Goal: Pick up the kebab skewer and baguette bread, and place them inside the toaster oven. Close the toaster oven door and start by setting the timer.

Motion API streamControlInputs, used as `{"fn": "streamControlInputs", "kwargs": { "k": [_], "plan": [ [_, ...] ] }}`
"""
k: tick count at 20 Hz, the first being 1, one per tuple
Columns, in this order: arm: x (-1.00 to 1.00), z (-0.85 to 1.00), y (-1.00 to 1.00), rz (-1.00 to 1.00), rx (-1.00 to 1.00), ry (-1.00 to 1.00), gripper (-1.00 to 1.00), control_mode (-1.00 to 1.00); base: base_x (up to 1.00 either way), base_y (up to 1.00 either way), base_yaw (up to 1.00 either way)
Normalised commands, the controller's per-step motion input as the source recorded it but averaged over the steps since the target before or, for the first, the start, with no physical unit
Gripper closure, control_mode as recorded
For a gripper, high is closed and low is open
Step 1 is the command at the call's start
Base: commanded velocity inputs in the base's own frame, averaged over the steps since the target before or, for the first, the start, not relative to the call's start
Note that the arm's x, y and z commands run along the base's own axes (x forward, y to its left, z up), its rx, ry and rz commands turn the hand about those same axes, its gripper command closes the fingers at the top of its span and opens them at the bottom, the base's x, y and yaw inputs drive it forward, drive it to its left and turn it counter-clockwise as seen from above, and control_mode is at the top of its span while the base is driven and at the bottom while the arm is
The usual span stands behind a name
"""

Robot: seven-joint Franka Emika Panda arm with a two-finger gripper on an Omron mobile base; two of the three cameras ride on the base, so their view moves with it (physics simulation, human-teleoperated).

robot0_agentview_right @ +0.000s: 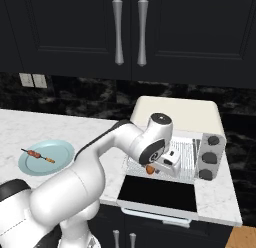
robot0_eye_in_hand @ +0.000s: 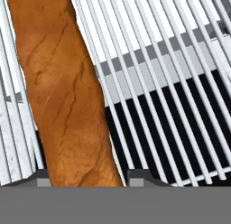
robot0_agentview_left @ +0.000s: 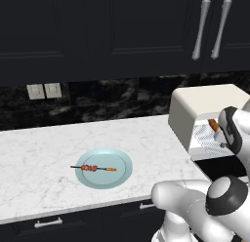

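Note:
My gripper (robot0_eye_in_hand: 85,180) is shut on the baguette bread (robot0_eye_in_hand: 63,92), a long orange-brown loaf that runs up between the two fingertips. It hangs just over the wire rack (robot0_eye_in_hand: 171,83) at the mouth of the cream toaster oven (robot0_agentview_right: 175,112). From the sides, one end of the baguette bread (robot0_agentview_right: 149,169) (robot0_agentview_left: 213,125) pokes out beside the hand. The toaster oven door (robot0_agentview_right: 157,194) lies open and flat, its dark glass facing up. On the light blue plate (robot0_agentview_left: 119,160) to the left lies the kebab skewer (robot0_agentview_left: 93,168) (robot0_agentview_right: 38,155), far from the gripper.
Three dark knobs (robot0_agentview_right: 208,157) line the oven's right panel. Dark upper cabinets with silver handles (robot0_agentview_right: 118,29) hang above. Two wall outlets (robot0_agentview_left: 44,90) sit on the black backsplash. White marble counter (robot0_agentview_left: 39,153) stretches left of the plate.

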Motion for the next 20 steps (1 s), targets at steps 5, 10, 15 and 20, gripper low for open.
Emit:
{"fn": "streamControlInputs", "kwargs": {
  "k": [5, 10, 15, 20],
  "plan": [
    [-0.22, -0.45, 0.01, 0.00, 0.00, 0.00, 1.00, -1.00, 0.00, 0.00, 0.00],
    [-0.15, -0.22, 0.14, 0.00, -0.03, 0.00, -1.00, -1.00, 0.00, 0.00, 0.00],
    [-0.10, 0.00, 0.16, 0.00, -0.09, 0.00, -1.00, -1.00, 0.00, 0.00, 0.00],
    [-0.13, 0.10, 0.02, 0.00, -0.09, -0.05, -1.00, -1.00, 0.00, 0.00, 0.00]
  ]
}}
